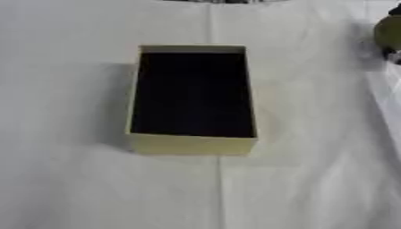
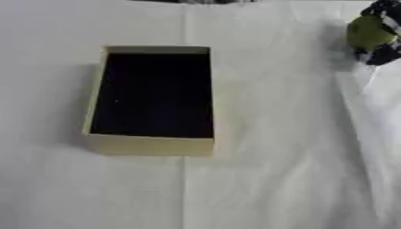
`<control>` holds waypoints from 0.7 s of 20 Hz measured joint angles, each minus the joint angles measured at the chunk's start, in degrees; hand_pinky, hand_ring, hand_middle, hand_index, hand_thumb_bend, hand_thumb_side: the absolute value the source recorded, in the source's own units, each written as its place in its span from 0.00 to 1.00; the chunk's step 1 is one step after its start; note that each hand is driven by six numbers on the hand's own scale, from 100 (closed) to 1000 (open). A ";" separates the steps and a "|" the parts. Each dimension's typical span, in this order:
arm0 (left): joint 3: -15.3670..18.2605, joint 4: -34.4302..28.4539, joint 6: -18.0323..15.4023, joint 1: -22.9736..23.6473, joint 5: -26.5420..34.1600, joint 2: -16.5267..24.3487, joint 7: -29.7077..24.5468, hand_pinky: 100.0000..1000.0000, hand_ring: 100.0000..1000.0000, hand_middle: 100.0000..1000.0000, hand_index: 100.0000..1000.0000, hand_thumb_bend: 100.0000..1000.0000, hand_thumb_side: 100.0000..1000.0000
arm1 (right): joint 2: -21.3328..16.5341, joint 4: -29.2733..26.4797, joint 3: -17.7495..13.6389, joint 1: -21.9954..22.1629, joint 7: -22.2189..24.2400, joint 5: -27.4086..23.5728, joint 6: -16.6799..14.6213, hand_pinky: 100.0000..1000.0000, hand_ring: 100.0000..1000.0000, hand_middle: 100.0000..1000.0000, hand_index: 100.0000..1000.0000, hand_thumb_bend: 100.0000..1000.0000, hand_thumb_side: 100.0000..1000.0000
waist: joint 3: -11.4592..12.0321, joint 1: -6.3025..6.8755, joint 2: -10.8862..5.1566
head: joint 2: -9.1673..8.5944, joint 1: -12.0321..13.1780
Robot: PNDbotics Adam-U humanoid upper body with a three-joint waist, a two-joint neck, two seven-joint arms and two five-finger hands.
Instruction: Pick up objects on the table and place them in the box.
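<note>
A pale yellow box [image 1: 192, 145] stands open on the worktop [image 1: 70, 188], which is covered with a white cloth creased down its middle; the box is rectangular, its long sides running away from the camera, and its inside is dark, with nothing to be made out in it. At the upper right edge of the right eye view the robot's right hand [image 2: 385, 53] shows only in part, black with a lighter band, and its dark fingers are open beside a rounded olive-green object [image 2: 368, 32], which sits against them from the left. The hand and the object are up by the far right corner of the worktop, well apart from the box, to the box's right and slightly beyond its far end. A shadow lies on the cloth just left of the object. A fold of the white cloth rises along the right edge below the hand. The left hand shows in neither view
</note>
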 measured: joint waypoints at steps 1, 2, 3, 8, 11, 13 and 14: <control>-0.01 0.01 0.00 -0.01 0.00 -0.01 -0.01 0.61 0.57 0.57 0.72 0.38 0.46 | 0.00 0.18 -0.05 -0.07 -0.23 0.54 0.43 0.79 0.87 0.85 0.87 0.24 0.00 | 0.00 -0.02 0.05 | 0.00 0.00; -0.03 0.01 0.00 -0.03 0.00 -0.01 -0.02 0.60 0.57 0.57 0.72 0.38 0.46 | 0.00 0.27 -0.05 -0.19 -0.65 1.02 0.85 0.75 0.82 0.76 0.77 0.26 0.00 | 0.00 -0.02 0.06 | 0.00 -0.01; -0.10 0.01 0.01 -0.04 0.00 -0.01 -0.03 0.60 0.57 0.57 0.72 0.37 0.46 | 0.00 0.21 -0.14 -0.40 -1.19 1.50 1.31 0.71 0.74 0.64 0.68 0.25 0.00 | 0.00 -0.02 0.06 | -0.01 -0.01; -0.28 0.03 0.11 -0.05 0.02 -0.06 -0.14 0.60 0.57 0.57 0.72 0.36 0.46 | 0.43 -4.30 -1.82 -0.58 -5.37 3.90 4.60 0.61 0.60 0.45 0.53 0.27 0.00 | -0.07 0.19 0.06 | -0.02 0.01; -0.28 0.07 0.13 -0.04 0.02 -0.30 -0.16 0.60 0.57 0.57 0.72 0.35 0.47 | 0.65 -8.08 -1.68 0.51 -8.18 2.96 4.56 0.60 0.58 0.45 0.53 0.27 0.00 | -0.09 0.19 0.06 | -0.02 0.04; -0.28 0.15 0.18 -0.03 0.03 -0.45 -0.19 0.60 0.57 0.57 0.72 0.35 0.47 | 0.63 -9.80 -1.06 1.40 -10.09 1.97 3.53 0.59 0.58 0.45 0.53 0.26 0.00 | -0.27 0.17 0.05 | 0.01 0.06; -0.28 0.16 0.22 -0.03 0.03 -0.45 -0.23 0.60 0.57 0.56 0.72 0.35 0.47 | 0.57 -10.60 -0.66 1.85 -11.08 1.54 2.88 0.59 0.57 0.45 0.53 0.26 0.00 | -0.39 0.16 0.02 | 0.02 0.07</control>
